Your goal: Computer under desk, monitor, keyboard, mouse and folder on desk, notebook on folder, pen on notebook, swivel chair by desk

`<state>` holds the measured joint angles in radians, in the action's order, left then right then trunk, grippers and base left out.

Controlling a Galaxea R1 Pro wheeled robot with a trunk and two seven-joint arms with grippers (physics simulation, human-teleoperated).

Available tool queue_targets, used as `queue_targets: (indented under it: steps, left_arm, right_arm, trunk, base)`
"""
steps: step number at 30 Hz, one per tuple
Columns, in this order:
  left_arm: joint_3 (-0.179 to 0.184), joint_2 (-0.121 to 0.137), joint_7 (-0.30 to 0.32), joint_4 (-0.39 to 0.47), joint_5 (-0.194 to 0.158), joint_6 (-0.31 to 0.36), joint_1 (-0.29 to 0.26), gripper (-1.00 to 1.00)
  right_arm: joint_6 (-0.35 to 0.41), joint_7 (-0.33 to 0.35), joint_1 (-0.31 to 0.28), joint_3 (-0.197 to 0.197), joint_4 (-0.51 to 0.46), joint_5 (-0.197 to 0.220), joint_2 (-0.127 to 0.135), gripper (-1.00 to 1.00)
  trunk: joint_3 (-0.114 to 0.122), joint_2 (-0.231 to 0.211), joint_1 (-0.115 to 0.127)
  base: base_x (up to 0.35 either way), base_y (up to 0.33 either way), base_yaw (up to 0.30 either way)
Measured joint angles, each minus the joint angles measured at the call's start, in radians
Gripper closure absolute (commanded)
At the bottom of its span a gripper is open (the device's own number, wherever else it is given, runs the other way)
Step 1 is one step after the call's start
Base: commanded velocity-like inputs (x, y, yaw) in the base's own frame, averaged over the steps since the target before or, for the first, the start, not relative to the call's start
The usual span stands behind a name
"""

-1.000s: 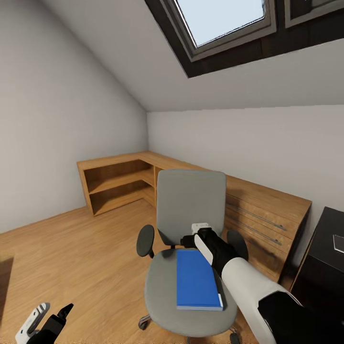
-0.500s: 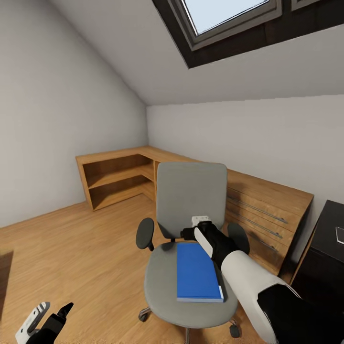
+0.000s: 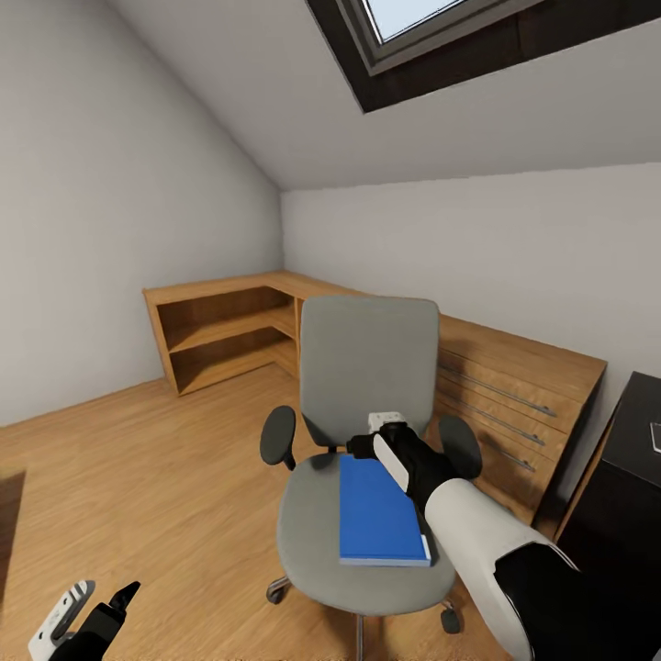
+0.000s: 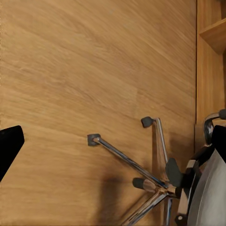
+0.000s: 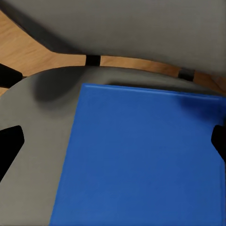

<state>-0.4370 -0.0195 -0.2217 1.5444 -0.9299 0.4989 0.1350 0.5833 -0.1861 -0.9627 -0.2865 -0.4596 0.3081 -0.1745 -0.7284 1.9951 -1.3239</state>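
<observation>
Right hand above the blue folder on the swivel chair

From the head camera I see my right hand [image 3: 378, 439] reaching over the back part of the seat of the swivel chair [image 3: 367, 386], just above the far edge of the folder [image 3: 376, 512], which lies flat on the grey seat. In the right wrist camera the folder [image 5: 141, 155] lies between the two dark fingertips [image 5: 10, 143], which stand wide apart at both sides and hold nothing. My left hand [image 3: 87, 617] hangs low beside me over the wood floor [image 3: 138, 477], well apart from the chair; its two fingers appear a little spread and empty. The left wrist camera shows the chrome star base [image 4: 150, 181] with its casters. A black counter [image 3: 633, 441] stands at the right, beside the light wood dresser [image 3: 514, 395].
</observation>
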Motion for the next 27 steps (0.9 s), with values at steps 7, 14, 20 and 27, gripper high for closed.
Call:
queue_targets:
  steps: [7,14,20,27]
  left_arm:
    - [-0.004,0.008,0.004,-0.008,0.005,0.0,0.001,-1.0]
    - [-0.006,0.002,-0.001,-0.036,0.014,-0.003,0.001,-1.0]
    - [-0.007,0.007,0.002,-0.067,0.012,-0.003,0.001,-1.0]
    - [-0.009,0.011,0.005,-0.082,0.007,-0.003,0.001,-1.0]
  right_arm:
    - [-0.001,0.0,0.001,0.0,0.0,-0.003,0.0,-1.0]
    - [0.002,-0.001,0.002,0.0,0.002,0.0,0.0,-1.0]
    - [0.01,-0.002,0.002,0.0,0.012,-0.002,0.0,-1.0]
    - [0.013,-0.058,0.002,0.0,0.015,-0.003,0.0,-1.0]
  trunk:
    - [-0.004,0.0,0.0]
    - [-0.004,0.0,0.001]
    - [-0.004,0.0,0.0]
    - [-0.004,0.0,0.0]
  base:
    - [0.001,0.0,0.0]
    - [0.207,0.0,0.0]
    - [0.145,0.0,0.0]
    - [0.025,0.0,0.0]
